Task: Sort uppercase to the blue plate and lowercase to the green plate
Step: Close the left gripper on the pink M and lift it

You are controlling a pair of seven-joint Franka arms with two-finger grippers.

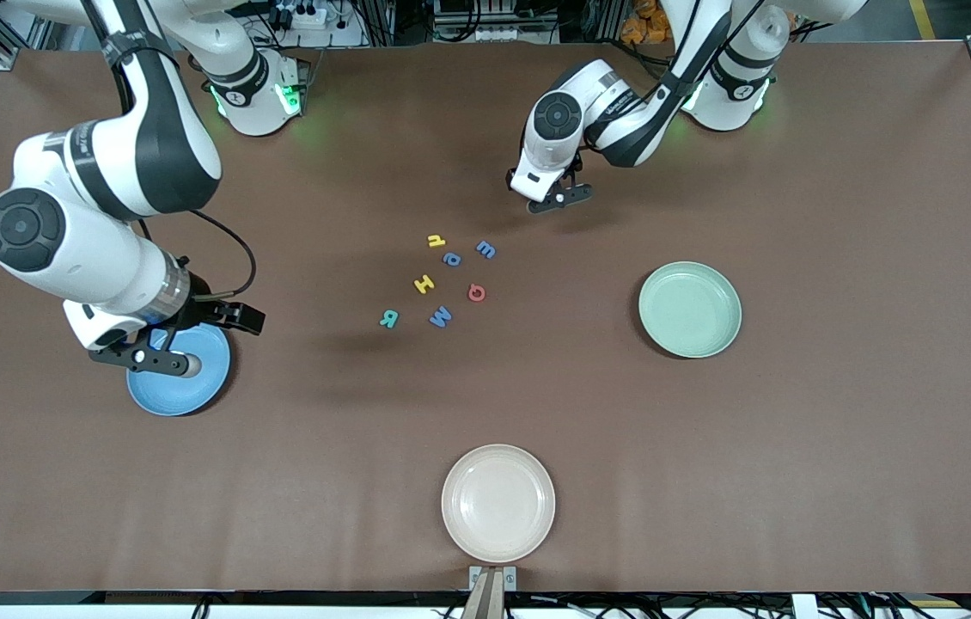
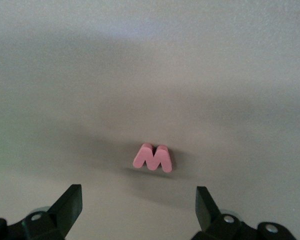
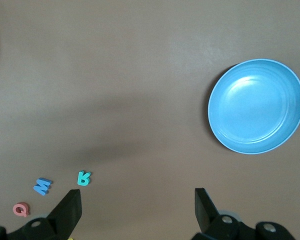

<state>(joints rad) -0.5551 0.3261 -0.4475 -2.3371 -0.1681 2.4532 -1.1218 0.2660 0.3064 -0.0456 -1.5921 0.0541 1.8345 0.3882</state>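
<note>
Over the table, right tool (image 1: 161,361) hangs open.

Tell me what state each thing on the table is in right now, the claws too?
Left gripper: open, empty, above a red w.
Right gripper: open, empty, over the table.
Blue plate: empty.
Green plate: empty.
Cream plate: empty.
H, M, Q, R, n, a, m: loose on the table, unsorted.
</note>
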